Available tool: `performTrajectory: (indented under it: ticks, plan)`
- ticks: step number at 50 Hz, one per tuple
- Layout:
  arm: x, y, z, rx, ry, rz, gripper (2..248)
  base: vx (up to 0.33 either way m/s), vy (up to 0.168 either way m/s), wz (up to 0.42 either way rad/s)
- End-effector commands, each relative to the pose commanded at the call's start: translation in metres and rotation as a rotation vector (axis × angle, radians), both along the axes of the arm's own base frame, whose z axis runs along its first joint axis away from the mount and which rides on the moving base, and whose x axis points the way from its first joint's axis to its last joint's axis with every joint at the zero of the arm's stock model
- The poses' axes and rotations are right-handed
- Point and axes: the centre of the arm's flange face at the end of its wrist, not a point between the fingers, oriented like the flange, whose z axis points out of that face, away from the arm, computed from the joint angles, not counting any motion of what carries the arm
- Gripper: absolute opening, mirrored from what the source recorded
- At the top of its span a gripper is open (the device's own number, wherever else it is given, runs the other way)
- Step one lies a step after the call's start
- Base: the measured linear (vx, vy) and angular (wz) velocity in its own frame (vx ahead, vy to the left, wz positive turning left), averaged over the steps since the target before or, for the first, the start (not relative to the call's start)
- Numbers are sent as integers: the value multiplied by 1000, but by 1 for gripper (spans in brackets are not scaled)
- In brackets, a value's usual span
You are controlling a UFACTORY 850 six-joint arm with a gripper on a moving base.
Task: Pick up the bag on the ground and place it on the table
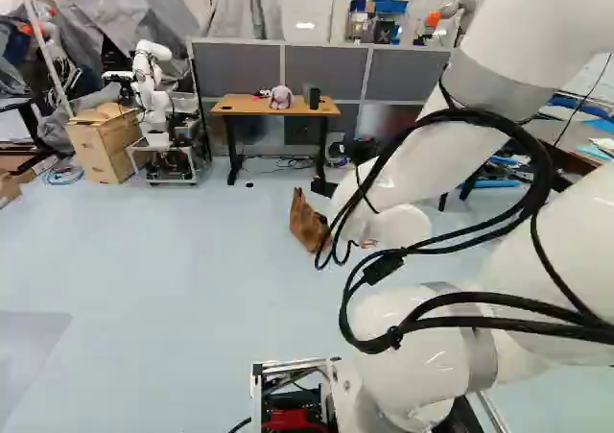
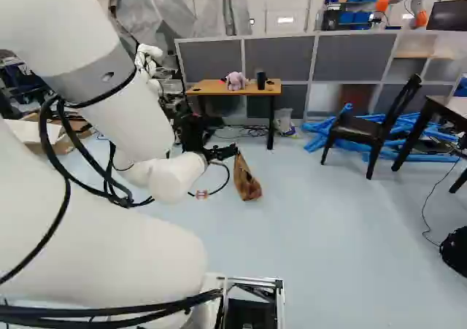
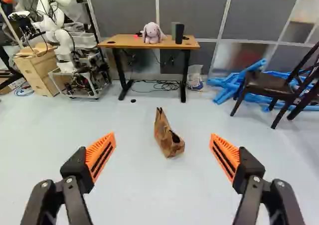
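Note:
In the right base view my gripper point(image 2: 219, 152) shows as a dark shape beyond the arm's white wrist, overlapping the top of the brown paper bag point(image 2: 246, 179). The wrist view has the gripper point(image 3: 163, 135) wide open, nothing held between its orange pads. Some way ahead of the fingers, roughly midway across their gap, the crumpled bag point(image 3: 167, 136) rests on the floor. In the left base view the arm partly covers the bag point(image 1: 304, 224). Farther off stands the wooden-topped table point(image 3: 117, 41) on black legs.
On the table are a plush rabbit point(image 3: 152, 33) and dark cylinders point(image 3: 179, 34). Another robot point(image 3: 60, 30) stands left of it beside cardboard boxes point(image 3: 37, 70). Blue wrapped pieces point(image 3: 224, 88) and a dark chair point(image 3: 266, 85) are to the right; cables lie under the table.

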Motion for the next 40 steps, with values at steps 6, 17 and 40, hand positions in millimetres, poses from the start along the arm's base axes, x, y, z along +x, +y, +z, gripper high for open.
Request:
performTrajectory:
  ticks: [6, 17, 40]
  plan:
    - [0, 0, 0, 0, 0, 0, 247, 92, 4, 6]
    - [0, 0, 0, 0, 0, 0, 247, 194, 5, -11]
    - [0, 0, 0, 0, 0, 0, 247, 222, 7, -10]
